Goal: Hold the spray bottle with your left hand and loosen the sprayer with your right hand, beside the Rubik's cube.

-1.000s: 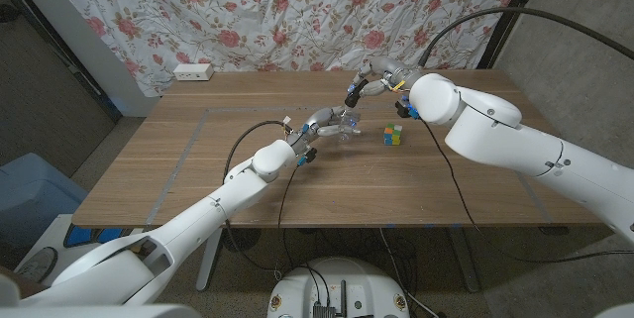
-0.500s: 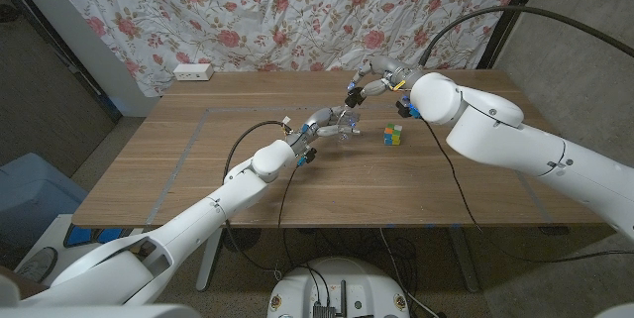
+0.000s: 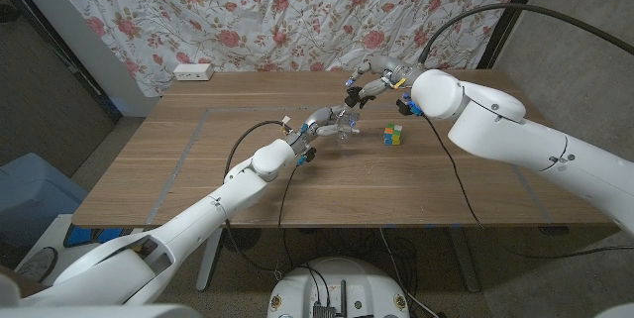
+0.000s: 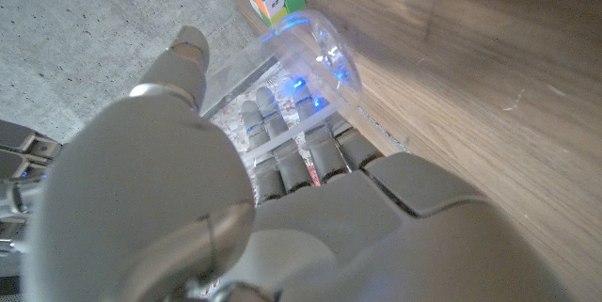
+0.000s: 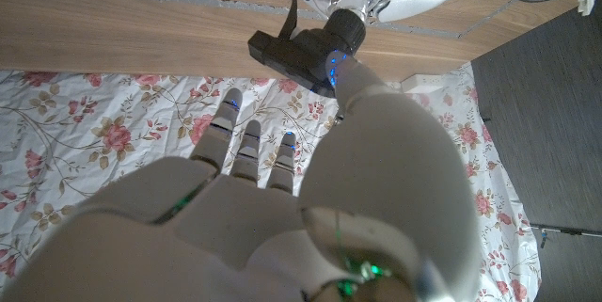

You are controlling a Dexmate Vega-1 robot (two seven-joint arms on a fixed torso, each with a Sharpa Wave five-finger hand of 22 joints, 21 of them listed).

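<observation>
Your left hand (image 3: 319, 120) grips clear spray bottle (image 3: 343, 125); right thumb tip touches black sprayer (image 5: 293, 55) above; Rubik's cube (image 3: 394, 136) at bottle's 3 o'clock.

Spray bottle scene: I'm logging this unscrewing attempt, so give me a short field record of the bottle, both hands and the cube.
spray bottle: clear, on the wooden table, black sprayer on top
left hand: grips the bottle body
right hand: above the bottle, thumb tip at the sprayer; firm grip cannot be told
Rubik's cube: stands on the table beside the bottle, apart from both hands
</observation>
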